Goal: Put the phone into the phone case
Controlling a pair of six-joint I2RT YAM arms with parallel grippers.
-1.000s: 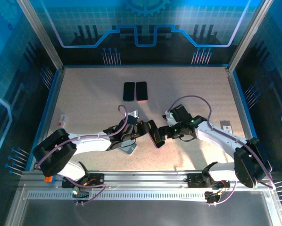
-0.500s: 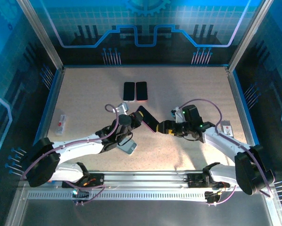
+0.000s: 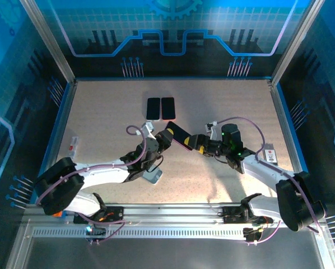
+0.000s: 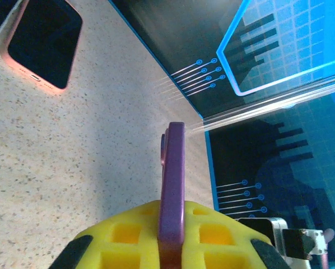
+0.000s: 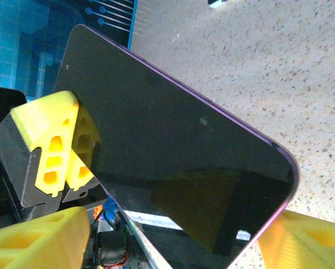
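Pinching one end of the phone (image 5: 173, 151) tight, the left claw (image 4: 171, 221) holds it up off the table (image 3: 100, 112), tilted. At the other end is the right claw (image 3: 196, 144). Its two yellow fingers are wide apart, with a corner of the phone between them. I see a gap on one side, so I think it is not squeezing the phone.

The phone hangs in the air between the two arms. Far back on the table lie two flat dark things, side by side. One is black (image 3: 153, 108). The other has a pink rim (image 4: 41, 47) and is another phone. I cannot tell if the big job is done. The phone must line up with the case and be pressed in.

Some things are hard to see. The phone has purple sides, and I cannot tell if that is its own colour or a cover. The right claw's fingers are cut off at the bottom of its picture. A grey thing (image 3: 152, 176) lies partly under the left arm, and I cannot tell what it is.
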